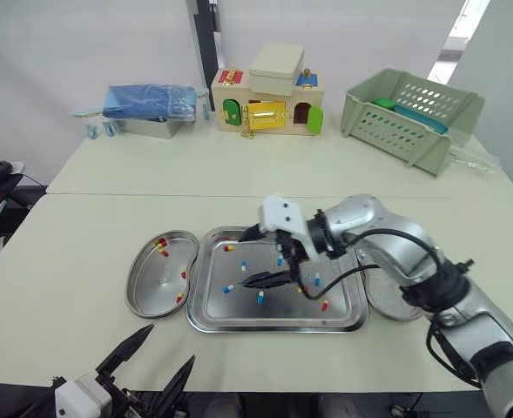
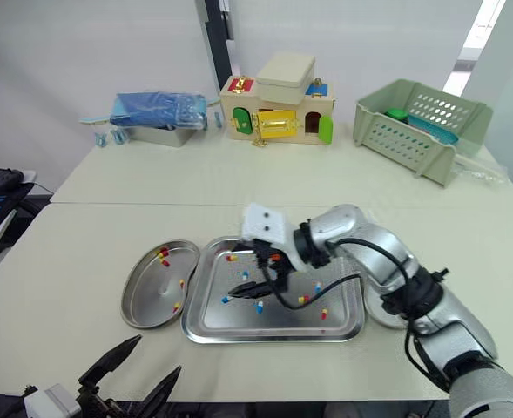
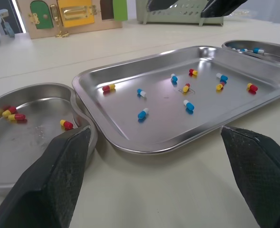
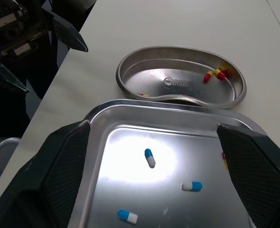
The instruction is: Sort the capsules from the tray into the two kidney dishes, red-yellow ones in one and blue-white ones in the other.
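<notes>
- Right claw (image 1: 256, 257) hovers above the tray (image 1: 273, 326), spread wide, empty; left claw (image 1: 169, 345) spread too, near the table (image 1: 64, 261) edge.
- Capsules (image 3: 142, 113) scattered in tray: tiny, light, slick, probably roll; pinch one across its middle.

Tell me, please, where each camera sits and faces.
Left eye view: head, facing forward and down at the tray; left gripper and right gripper show, open.
Right eye view: same scene, from beside it.
Left wrist view: low at the table's near edge, facing across the tray; own fingers show.
Right wrist view: above the tray, facing the left kidney dish; own fingers show.
Shared: both wrist views show the tray and that dish's red-yellow capsules.
</notes>
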